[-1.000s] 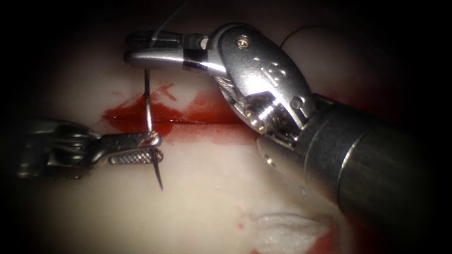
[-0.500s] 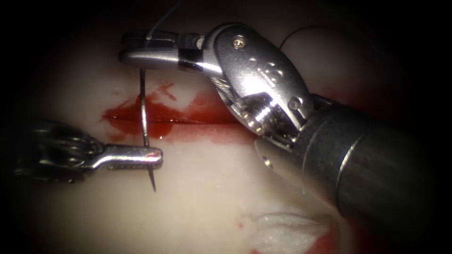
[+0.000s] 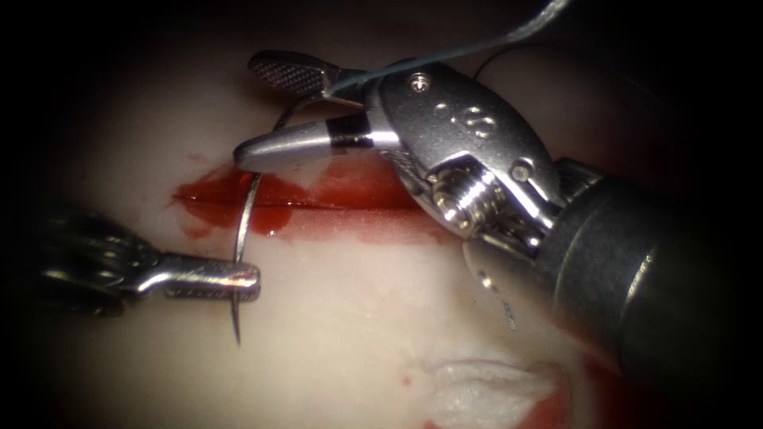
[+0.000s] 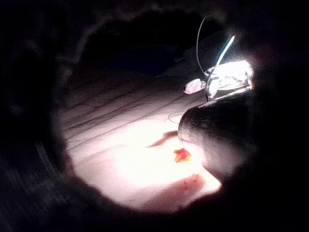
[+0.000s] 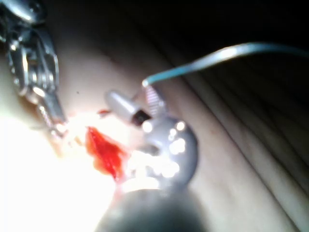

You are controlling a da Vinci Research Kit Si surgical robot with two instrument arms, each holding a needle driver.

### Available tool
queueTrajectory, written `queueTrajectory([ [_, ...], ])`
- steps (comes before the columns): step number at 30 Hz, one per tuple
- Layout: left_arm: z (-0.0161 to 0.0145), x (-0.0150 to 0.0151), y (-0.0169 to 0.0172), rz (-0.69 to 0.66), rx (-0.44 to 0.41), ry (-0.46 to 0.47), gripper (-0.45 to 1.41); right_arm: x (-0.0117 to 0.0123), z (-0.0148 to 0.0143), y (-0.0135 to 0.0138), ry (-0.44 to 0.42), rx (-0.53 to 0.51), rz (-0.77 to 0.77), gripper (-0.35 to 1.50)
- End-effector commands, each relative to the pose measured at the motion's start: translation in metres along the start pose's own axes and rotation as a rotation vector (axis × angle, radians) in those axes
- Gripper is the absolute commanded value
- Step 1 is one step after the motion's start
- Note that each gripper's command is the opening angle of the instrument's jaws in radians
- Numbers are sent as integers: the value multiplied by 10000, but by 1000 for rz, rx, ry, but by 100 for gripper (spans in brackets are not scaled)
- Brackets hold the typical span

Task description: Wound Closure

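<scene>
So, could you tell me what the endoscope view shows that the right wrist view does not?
Endoscope view: the needle, held near its tip by the left tool's shut jaws. It arches over the cut and seems clear of the tissue. I can't make the needle out in the right wrist view. Right wrist view: the left tool's wrist links, brightly lit. Both: the right tool with jaws open, holding nothing, the thread running off from beside its jaws, and red fluid.
</scene>
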Motion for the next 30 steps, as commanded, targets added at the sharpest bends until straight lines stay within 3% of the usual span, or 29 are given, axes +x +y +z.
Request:
queueTrajectory([
  [1, 6, -6, -10, 1, 4, 1, -45, 5, 8, 9, 4, -2, -6, 34],
  [4, 8, -6, -10, -21, 21, 3, -45, 6, 9, 11, 4, -4, -4, 31],
  [9, 11, -9, -10, -96, 165, -30, -45, 6, 10, 11, 2, -7, -4, 22],
  [17, 19, -9, -1, -140, 246, -38, -45, 6, 10, 15, 2, -12, -3, 22],
  [26, 27, -6, 8, -125, 302, -62, -45, 9, 5, 24, 9, -77, 3, 34],
  [30, 29, -5, 10, -123, 325, -66, -45, 9, 4, 26, 11, -106, 5, 59],
])
